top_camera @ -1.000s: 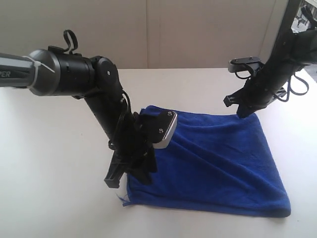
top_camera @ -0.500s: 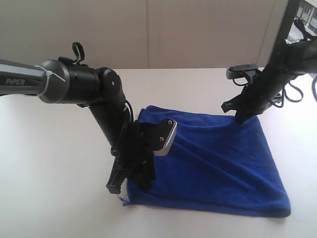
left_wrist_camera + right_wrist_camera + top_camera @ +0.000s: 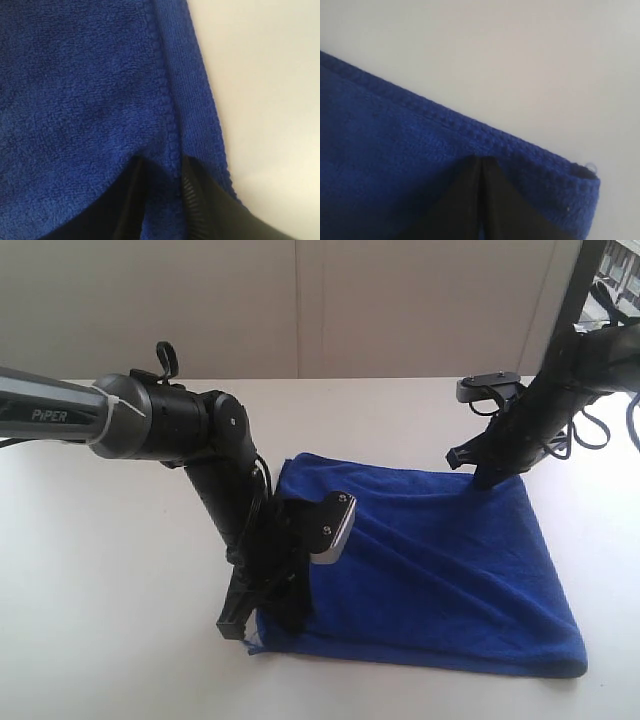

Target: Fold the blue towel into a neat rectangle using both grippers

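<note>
The blue towel lies spread on the white table, with ripples across its middle. My left gripper points down at the towel's near left corner. In the left wrist view its jaws stand a little apart with the stitched hem bunched between them, closing on the cloth. My right gripper touches the towel's far right corner. Its jaws meet in a thin line just inside the hem, pressing on the cloth. The white tag barely shows beside the left gripper's tip.
The white table stretches bare to the left of the towel and behind it. A pale wall rises at the back. A black post stands at the far right, behind the right arm.
The left arm has lowered, bringing its gripper down onto the near left corner. The right gripper dropped slightly onto the far right corner. The towel has barely shifted.
</note>
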Tool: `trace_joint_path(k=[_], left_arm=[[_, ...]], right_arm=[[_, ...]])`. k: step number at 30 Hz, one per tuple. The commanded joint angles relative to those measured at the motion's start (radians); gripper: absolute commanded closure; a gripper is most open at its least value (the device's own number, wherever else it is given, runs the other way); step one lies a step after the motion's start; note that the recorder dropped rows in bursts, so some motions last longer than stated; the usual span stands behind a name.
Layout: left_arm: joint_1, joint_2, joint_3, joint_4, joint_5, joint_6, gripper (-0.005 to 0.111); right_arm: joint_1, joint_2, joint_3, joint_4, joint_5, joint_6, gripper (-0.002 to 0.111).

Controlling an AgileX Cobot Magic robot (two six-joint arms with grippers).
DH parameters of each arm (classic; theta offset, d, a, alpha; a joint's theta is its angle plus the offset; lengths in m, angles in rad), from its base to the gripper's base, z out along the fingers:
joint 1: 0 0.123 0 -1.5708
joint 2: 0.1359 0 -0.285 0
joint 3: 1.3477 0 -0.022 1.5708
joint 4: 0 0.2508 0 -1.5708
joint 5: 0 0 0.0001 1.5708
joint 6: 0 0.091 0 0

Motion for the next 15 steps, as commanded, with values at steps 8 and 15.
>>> trace_joint_path(k=[8,15], left_arm=[[-0.001,0.005,0.009,-0.003,0.019,-0.002,0.107],[-0.001,-0.057,0.009,-0.003,0.021,-0.008,0.107]], right_arm=[[-0.005,0.002,-0.005,0.001,-0.015,-0.013,0.108],[-0.005,0.002,-0.005,0.001,-0.015,-0.013,0.108]])
